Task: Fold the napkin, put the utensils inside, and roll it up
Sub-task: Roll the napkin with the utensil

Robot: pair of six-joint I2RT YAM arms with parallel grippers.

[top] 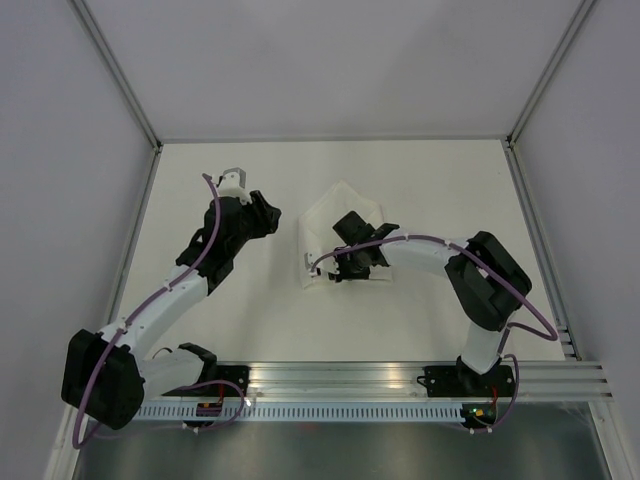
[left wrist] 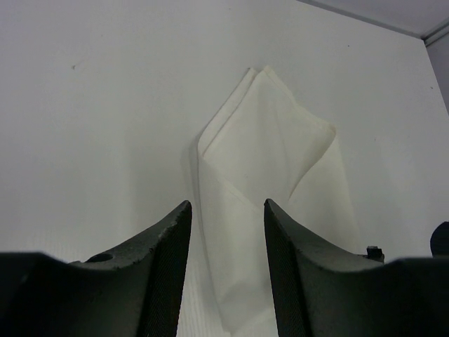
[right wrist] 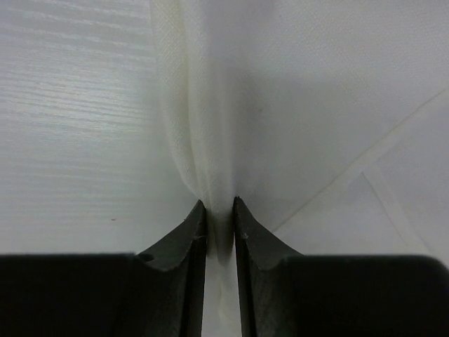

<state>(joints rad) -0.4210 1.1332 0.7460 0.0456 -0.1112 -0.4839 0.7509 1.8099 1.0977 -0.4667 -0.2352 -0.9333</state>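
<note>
The napkin (top: 345,203) lies folded in the middle of the white table, its layers overlapping into a long pointed shape (left wrist: 273,154). My right gripper (top: 340,266) sits on the napkin's near part. Its jaws are pinched on a raised fold of the cloth (right wrist: 210,126), which bunches between the fingertips of my right gripper (right wrist: 219,205). My left gripper (top: 274,218) hovers to the left of the napkin and faces it. In the left wrist view my left gripper (left wrist: 226,207) is open with most of the cloth showing past the fingertips. The utensils are out of view.
White walls enclose the table (top: 430,180) on the left, back and right. A slotted aluminium rail (top: 400,378) with both arm bases runs along the near edge. The right arm's elbow (top: 490,280) stands over the table's right side.
</note>
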